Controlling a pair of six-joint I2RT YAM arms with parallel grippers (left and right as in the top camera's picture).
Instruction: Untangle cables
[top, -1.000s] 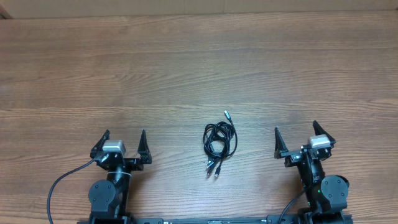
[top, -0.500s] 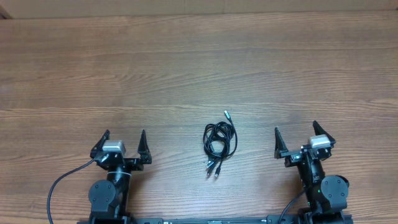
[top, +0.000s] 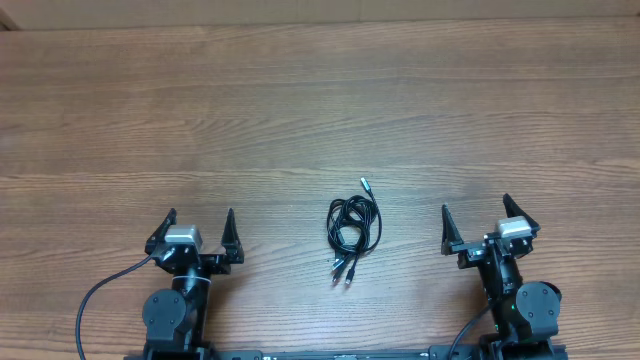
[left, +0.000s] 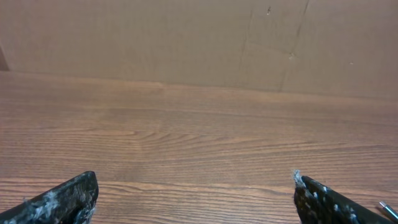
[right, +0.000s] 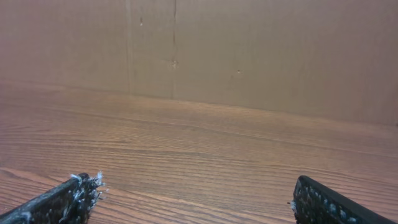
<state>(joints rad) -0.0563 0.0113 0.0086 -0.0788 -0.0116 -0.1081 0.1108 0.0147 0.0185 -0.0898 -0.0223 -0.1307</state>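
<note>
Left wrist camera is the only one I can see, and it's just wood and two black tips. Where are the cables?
Observer: The cables lie in one coiled bundle on the table, off to the right of your left end effector.
Operator: Is the other arm holding them?
Observer: No. The right end effector is open and empty, on the opposite side of the bundle from yours.
Operator: Do any plugs poke out?
Observer: Yes. One plug end sticks out toward the far edge of the table, and others trail toward the robot.
</note>
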